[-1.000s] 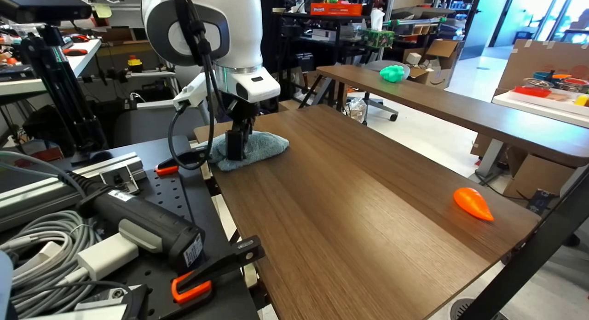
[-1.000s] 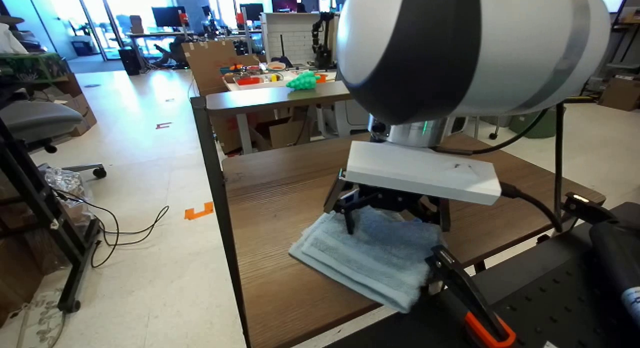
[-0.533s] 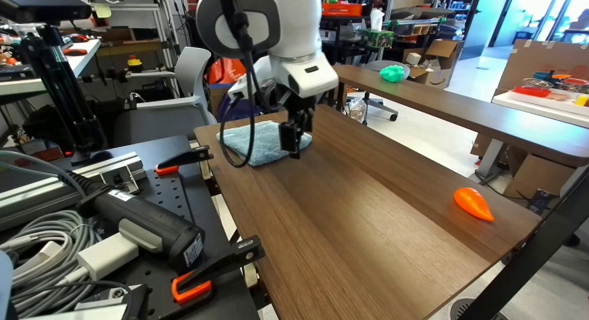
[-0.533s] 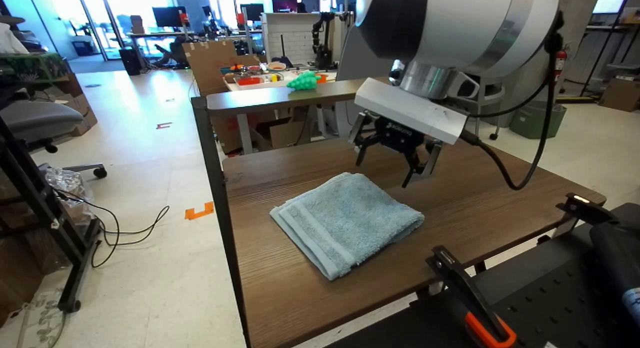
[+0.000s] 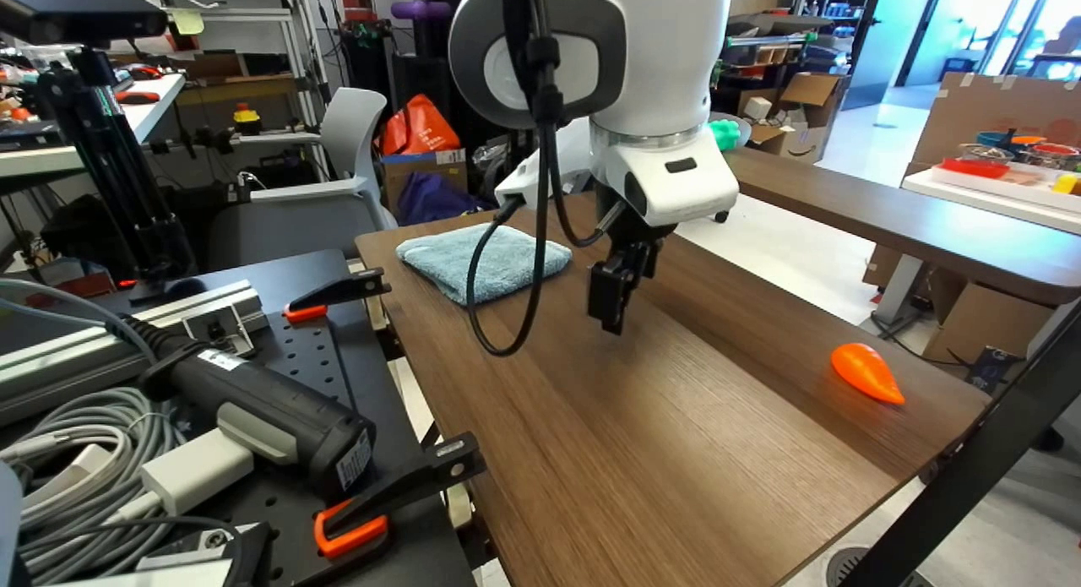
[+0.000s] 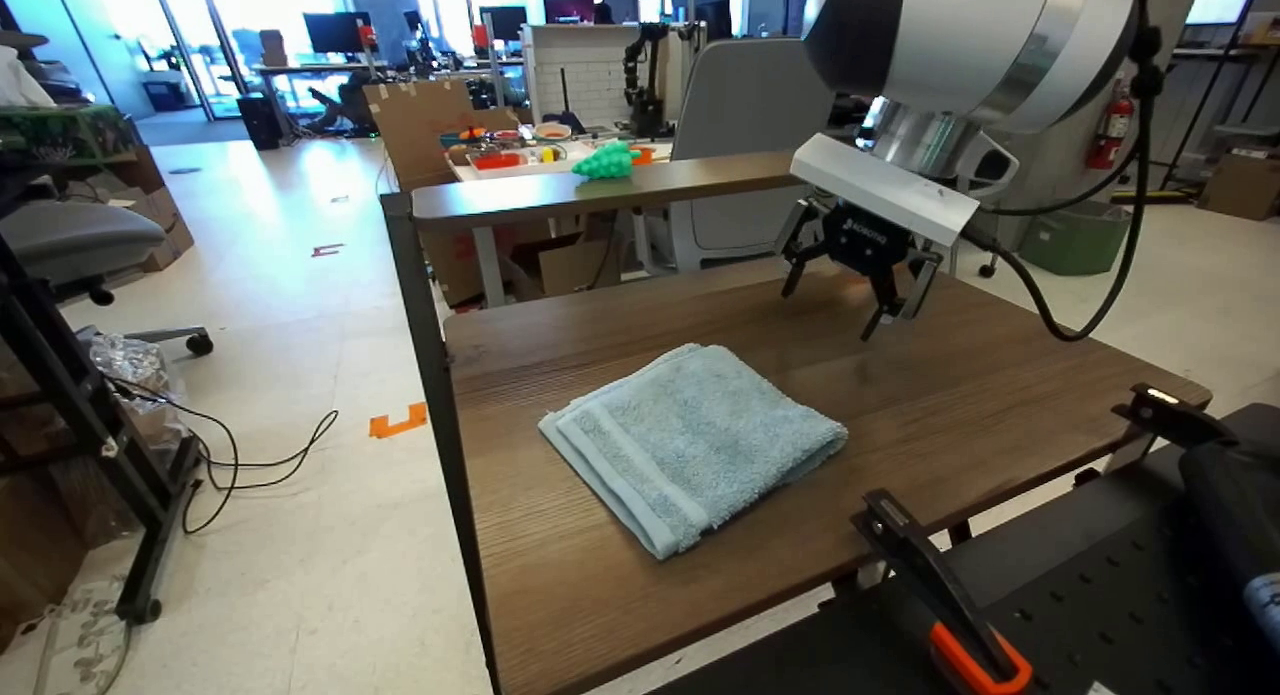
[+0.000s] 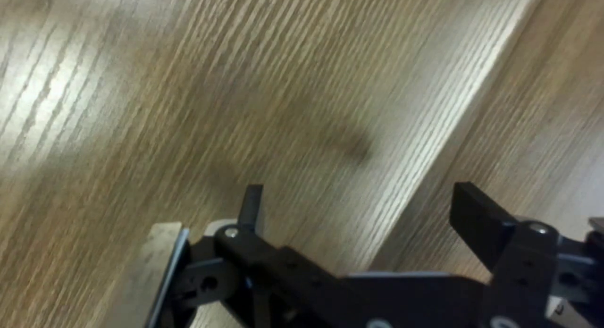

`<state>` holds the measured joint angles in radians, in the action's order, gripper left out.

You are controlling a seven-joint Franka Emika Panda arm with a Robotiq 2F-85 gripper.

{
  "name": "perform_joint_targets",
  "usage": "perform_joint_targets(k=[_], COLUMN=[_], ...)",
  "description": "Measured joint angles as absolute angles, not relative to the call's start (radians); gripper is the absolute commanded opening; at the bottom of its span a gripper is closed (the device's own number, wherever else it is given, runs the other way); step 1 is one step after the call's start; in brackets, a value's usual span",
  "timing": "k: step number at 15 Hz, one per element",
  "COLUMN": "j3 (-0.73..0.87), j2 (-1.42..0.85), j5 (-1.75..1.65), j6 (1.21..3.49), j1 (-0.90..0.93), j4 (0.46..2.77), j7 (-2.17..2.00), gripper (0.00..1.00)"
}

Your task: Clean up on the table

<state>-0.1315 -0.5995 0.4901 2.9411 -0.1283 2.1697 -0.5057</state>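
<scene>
The robot's gripper [image 6: 827, 315] hovers, spread wide, over the wood-grain bench [image 6: 1000, 375]; in an exterior view, a folded blue towel [image 5: 507, 259] lies there at the gripper's ten o'clock, an orange object [image 5: 867, 373] at three.

One brown table [image 5: 676, 452] and one far brown table [image 5: 895, 203] are recorded. The brown table bears one towel [image 6: 700, 435] and one orange object [image 5: 867, 373]; the far brown table bears one green object [image 6: 605, 162]. One arm [image 5: 650, 63] is noted, with one gripper [image 6: 828, 316] and its two fingers [image 7: 476, 219]. Clamps [image 5: 401, 490] number two, confirmed in both exterior views. An exterior view yields one black tool [image 5: 279, 397], one white adapter [image 5: 203, 464] and one orange bag [image 5: 420, 127]. Also tallied in an exterior view: one extinguisher [image 6: 1108, 135], one green bin [image 6: 1080, 240] and one orange floor mark [image 6: 400, 427].
</scene>
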Motion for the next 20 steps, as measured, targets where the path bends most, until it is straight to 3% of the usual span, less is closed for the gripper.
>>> perform_joint_targets(k=[7,20], j3=[-0.314,-0.152], j2=[-0.430,-0.546], j5=[0.651,0.636], j6=[2.916,2.849], j1=[-0.101,0.188], j4=[2.303,2.336], j7=[-0.415,-0.505], gripper=[1.00,1.00])
